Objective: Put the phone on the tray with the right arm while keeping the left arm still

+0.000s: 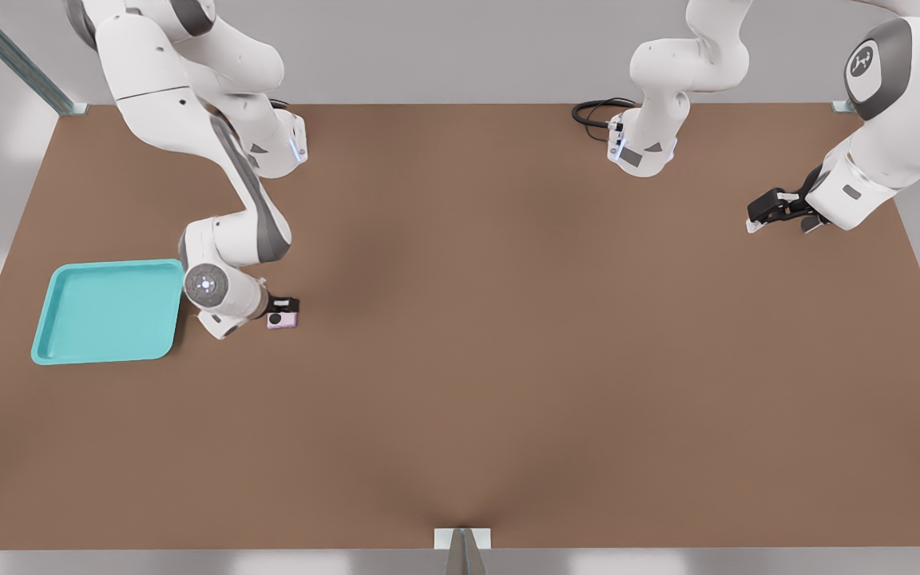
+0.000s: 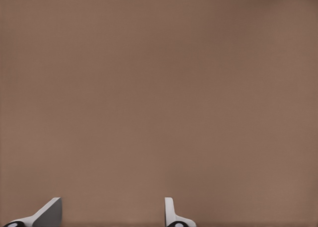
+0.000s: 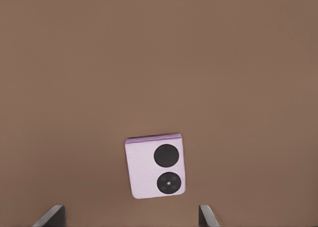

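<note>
The phone (image 1: 282, 320), a small pale pink-lilac slab, lies flat on the brown table just off the tray's side toward the front view's right. In the right wrist view the phone (image 3: 156, 167) shows two black circles on its upper face. My gripper (image 1: 279, 307) hovers low, right over the phone, on the arm reaching down from the back left. It is open: the fingertips (image 3: 51, 217) stand wide apart, with the phone lying ahead of the gap and untouched. The turquoise tray (image 1: 109, 311) sits flat at the front view's left, with nothing in it.
The working arm's forearm and wrist (image 1: 220, 291) hang beside the tray. A black cable (image 1: 597, 112) loops at the back by the other arm's base. A metal bracket (image 1: 462, 540) sticks up at the front edge.
</note>
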### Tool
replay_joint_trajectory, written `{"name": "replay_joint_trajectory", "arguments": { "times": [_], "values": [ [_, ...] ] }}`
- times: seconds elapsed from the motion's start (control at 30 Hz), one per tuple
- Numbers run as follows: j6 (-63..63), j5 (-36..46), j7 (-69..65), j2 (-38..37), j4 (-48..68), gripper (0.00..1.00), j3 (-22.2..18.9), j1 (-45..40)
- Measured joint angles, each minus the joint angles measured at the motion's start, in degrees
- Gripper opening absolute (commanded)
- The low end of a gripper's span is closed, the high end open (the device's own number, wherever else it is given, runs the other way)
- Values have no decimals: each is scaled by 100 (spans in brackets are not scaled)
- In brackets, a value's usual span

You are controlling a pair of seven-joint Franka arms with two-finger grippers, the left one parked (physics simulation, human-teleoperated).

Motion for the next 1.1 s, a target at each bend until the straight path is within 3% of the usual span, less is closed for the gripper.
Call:
{"name": "replay_joint_trajectory", "arguments": {
  "times": [0.4, 0.67, 1.1],
  "values": [
    [1977, -200, 619, 673, -712, 100, 136, -310],
    [1873, -935, 792, 420, -873, 100, 353, -391],
    [1914, -1072, 651, 607, -987, 100, 485, -722]
  ]
}}
